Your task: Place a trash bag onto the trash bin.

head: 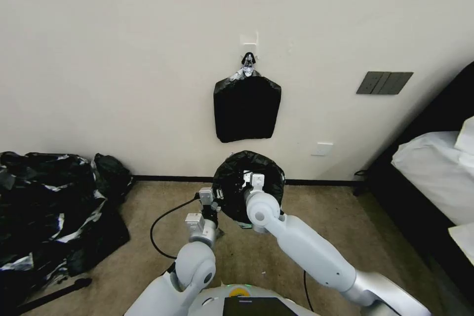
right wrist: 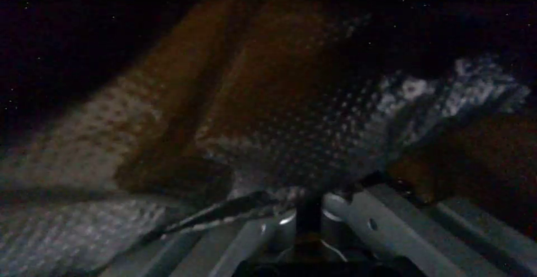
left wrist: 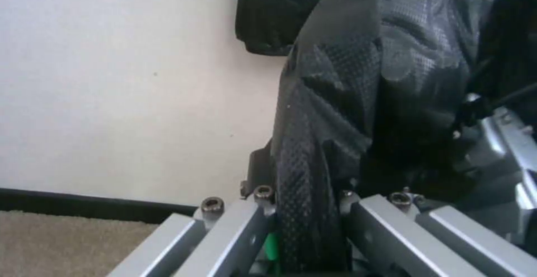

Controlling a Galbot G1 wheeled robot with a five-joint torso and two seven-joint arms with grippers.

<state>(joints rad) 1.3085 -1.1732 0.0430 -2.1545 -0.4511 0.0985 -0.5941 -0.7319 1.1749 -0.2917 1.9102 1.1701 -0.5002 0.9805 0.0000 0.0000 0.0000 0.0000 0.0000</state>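
The trash bag point(head: 249, 185) sits at centre frame in the head view, its mouth pulled open into a round black ring just below the flat stack of bags point(head: 247, 108) hanging from a wall hook point(head: 249, 57). The left gripper point(head: 217, 202) is at the ring's left rim; in its wrist view a fold of embossed black film runs between the fingers point(left wrist: 246, 222), which look clenched on it. The right gripper point(head: 252, 182) reaches into the opening — its wrist view has plastic bunched at the fingers, apparently grasped. Held from two sides, the mouth stays spread, likely to fit over the trash bin, which I cannot make out under the film. Below is beige carpet point(head: 148, 217); a heap of black plastic point(head: 49, 207) lies at left, a bed point(head: 434, 168) at right.
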